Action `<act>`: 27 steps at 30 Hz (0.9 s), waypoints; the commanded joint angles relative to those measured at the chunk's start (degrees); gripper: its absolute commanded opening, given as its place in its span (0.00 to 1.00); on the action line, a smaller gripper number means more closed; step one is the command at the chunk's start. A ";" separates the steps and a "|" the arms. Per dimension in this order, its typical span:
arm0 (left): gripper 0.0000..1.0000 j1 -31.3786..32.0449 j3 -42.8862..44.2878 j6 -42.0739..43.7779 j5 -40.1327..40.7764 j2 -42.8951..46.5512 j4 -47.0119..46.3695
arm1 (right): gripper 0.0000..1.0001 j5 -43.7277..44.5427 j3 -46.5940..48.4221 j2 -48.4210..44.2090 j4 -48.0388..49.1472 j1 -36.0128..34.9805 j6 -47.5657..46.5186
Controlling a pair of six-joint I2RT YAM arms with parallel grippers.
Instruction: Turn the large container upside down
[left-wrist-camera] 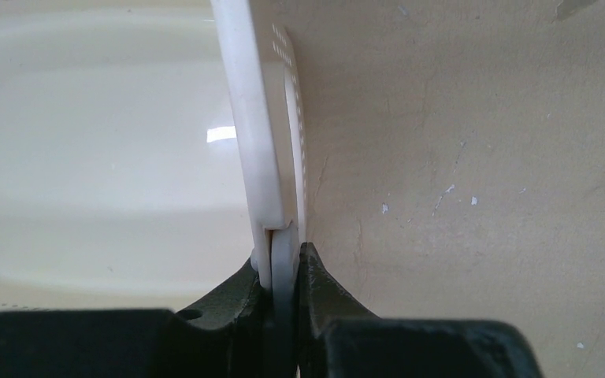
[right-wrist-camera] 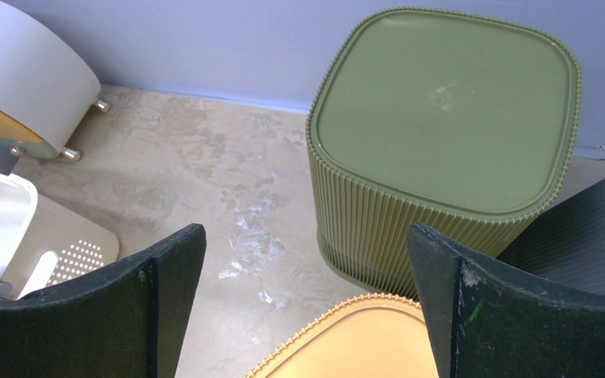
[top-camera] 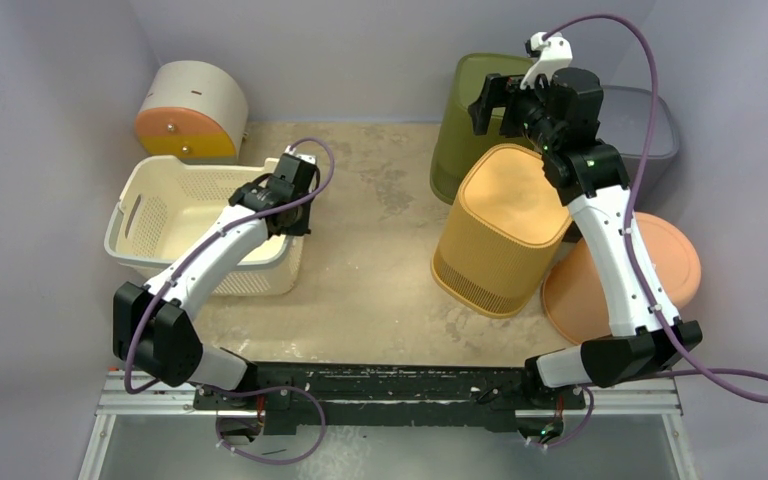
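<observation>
- Basket (top-camera: 175,200), cream and perforated, is the large container. It sits at 9 o'clock on the table (top-camera: 380,250) with its mouth facing up. In the top view the left arm covers its 3 o'clock rim and near corner.
- Left gripper (top-camera: 285,195) is clamped on that 3 o'clock wall. In the wrist view its fingers (left-wrist-camera: 315,276) pinch the thin rim (left-wrist-camera: 252,118) from both sides. Both fingers are visible beside the plastic, and the frame crops the rest of the basket.
- Right gripper (top-camera: 495,100) hangs at 1 o'clock with its jaws spread wide and nothing between them. It is above the gap between the green bin (right-wrist-camera: 441,110) and the yellow bin (right-wrist-camera: 354,339).
- Green bin stands bottom-up, and the right arm partly screens it in the top view.
- Dark grey bin (top-camera: 655,125) at 2 o'clock is half hidden by the arm, and its orientation cannot be told.
- Orange round piece (top-camera: 660,265) at 4 o'clock lies behind the right forearm. Whether it is a tub or a lid cannot be told.
- White-and-orange drum (top-camera: 195,110) lies on its side at 11 o'clock.
</observation>
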State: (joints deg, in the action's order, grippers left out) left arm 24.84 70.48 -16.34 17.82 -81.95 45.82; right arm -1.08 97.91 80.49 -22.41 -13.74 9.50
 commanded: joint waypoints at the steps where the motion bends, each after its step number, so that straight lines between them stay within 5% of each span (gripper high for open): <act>1: 0.00 0.04 1.46 -0.62 2.03 -0.18 -0.52 | 1.00 0.01 -0.35 -2.59 1.33 0.20 0.53; 8: 0.00 0.37 21.01 -8.98 -5.11 -0.33 5.02 | 1.00 3.10 -0.39 -2.76 1.18 0.21 -0.71; 13: 0.00 2.20 29.36 -19.59 -12.24 0.85 -1.18 | 1.00 4.80 0.88 -2.13 0.74 0.29 -0.20; 21: 0.00 2.23 16.33 -41.47 -19.97 9.07 -32.34 | 1.00 9.98 0.76 -4.17 1.22 0.36 -0.67; 27: 0.00 2.24 6.59 -54.92 -17.78 12.04 -55.41 | 1.00 11.91 3.16 -4.16 -0.30 0.43 -2.26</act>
State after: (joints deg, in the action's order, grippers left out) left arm 27.14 80.36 -59.42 -0.27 -72.66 16.73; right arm 7.97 97.67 77.95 -23.66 -13.69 8.75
